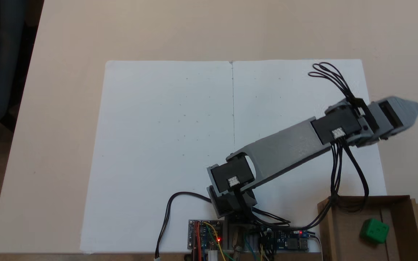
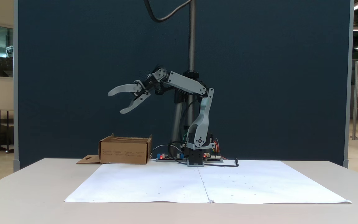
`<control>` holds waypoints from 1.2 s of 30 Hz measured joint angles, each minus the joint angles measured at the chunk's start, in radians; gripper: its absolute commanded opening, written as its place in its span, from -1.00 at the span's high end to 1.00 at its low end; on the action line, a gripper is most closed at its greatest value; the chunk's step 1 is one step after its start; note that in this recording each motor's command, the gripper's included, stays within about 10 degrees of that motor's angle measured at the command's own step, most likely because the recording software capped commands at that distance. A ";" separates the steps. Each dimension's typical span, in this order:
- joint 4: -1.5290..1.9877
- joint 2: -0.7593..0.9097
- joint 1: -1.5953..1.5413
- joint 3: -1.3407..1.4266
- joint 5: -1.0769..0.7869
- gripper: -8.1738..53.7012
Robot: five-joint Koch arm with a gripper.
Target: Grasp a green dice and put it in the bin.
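The green dice (image 1: 375,230) lies inside the bin (image 1: 343,228), a shallow brown cardboard box at the lower right of a fixed view. The same bin (image 2: 125,151) stands at the left of the arm's base in a fixed view, its flap with the cut-out lying flat on the table; the dice is hidden behind its walls there. My gripper (image 2: 117,102) hangs high in front of the bin, open, with nothing between its grey fingers (image 2: 120,89). Seen from above, the gripper (image 1: 414,110) reaches past the right edge of the paper.
A large white paper sheet (image 1: 165,145) covers the middle of the beige table (image 1: 64,72). Circuit boards (image 1: 206,235) with lit red lights and loose cables lie around the arm's base. A metal pole (image 2: 191,37) rises behind the arm.
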 measured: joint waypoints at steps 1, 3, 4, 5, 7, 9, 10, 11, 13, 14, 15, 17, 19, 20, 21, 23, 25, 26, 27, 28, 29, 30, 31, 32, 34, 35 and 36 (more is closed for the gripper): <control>0.000 0.008 -0.040 0.000 0.003 -0.51; 0.000 0.020 -0.133 0.000 0.008 -0.55; 0.000 0.021 -0.173 0.000 0.008 -0.59; 0.000 0.021 -0.218 0.000 0.008 -0.60; 0.000 0.021 -0.311 0.000 0.008 -0.61; 0.000 0.021 -0.382 0.000 0.009 -0.62; 0.000 0.021 -0.414 0.000 0.009 -0.66; 0.000 0.021 -0.453 0.000 0.009 -0.67; 0.000 0.021 -0.520 0.002 0.008 -0.67; -0.002 0.021 -0.555 0.003 0.009 -0.67; -0.008 0.028 -0.591 0.023 0.009 -0.67; -0.018 0.058 -0.666 0.107 0.009 -0.67; -0.048 0.094 -0.744 0.199 0.009 -0.67; -0.071 0.114 -0.779 0.241 0.009 -0.67; -0.100 0.135 -0.816 0.287 0.009 -0.67; -0.173 0.190 -0.893 0.399 0.009 -0.66; -0.242 0.242 -0.953 0.526 0.009 -0.66; -0.275 0.265 -0.977 0.589 0.009 -0.67; -0.310 0.293 -1.005 0.652 0.009 -0.66; -0.342 0.325 -1.019 0.709 0.009 -0.66; -0.377 0.357 -1.031 0.758 0.009 -0.66; -0.411 0.390 -1.035 0.816 0.009 -0.67; -0.445 0.417 -1.039 0.873 0.009 -0.66; -0.474 0.440 -1.039 0.923 0.009 -0.67; -0.534 0.466 -1.037 0.999 0.009 -0.66; -0.571 0.471 -1.046 1.052 0.009 -0.66; -0.603 0.471 -1.054 1.112 0.009 -0.66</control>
